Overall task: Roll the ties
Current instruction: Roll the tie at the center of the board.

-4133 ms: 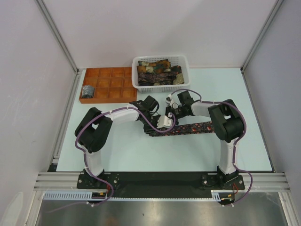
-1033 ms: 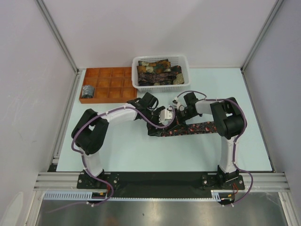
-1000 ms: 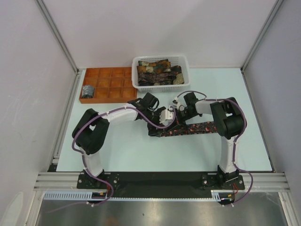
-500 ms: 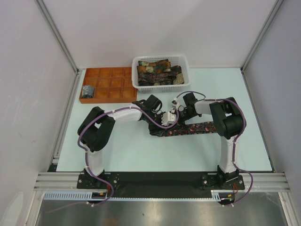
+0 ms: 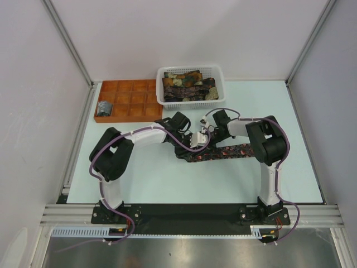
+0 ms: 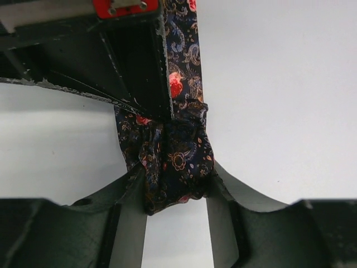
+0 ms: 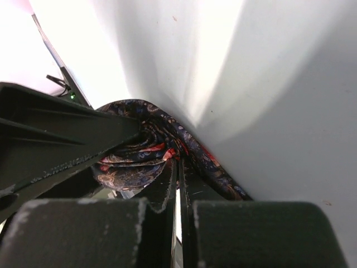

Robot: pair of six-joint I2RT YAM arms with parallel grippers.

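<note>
— How are the two arms placed?

— Both arms are bolted at the near edge of the table [image 5: 139, 184] and are bent inward, so the two grippers are brought together over the middle. The left gripper [image 6: 177, 192] is reached in from the left. Its fingers [image 6: 129, 223] are pressed onto the rolled-up end of the dark tie [image 6: 177, 156], one on each side of the bundle. The right gripper [image 7: 177, 173] is reached in from the right. Its two fingers are seen almost together, with only a thin slit between them, and their tips are set against the roll. Whether cloth is pinched in that slit cannot be told.

— Where is the tie?

— It is laid flat on the table between the arms. One end is wound into a small roll under the grippers, and the rest is stretched out to the right, toward the right arm.

— How many things are counted?

— Two arms and two grippers are counted. One dark tie is out on the table. Farther back, one white basket [image 5: 220, 75] is seen with several more ties [image 5: 187, 86] piled inside; they cannot be counted exactly. To its left, one orange tray [image 5: 125, 88] is set, and one small dark roll [image 5: 104, 108] is held in its near left cell.
</note>
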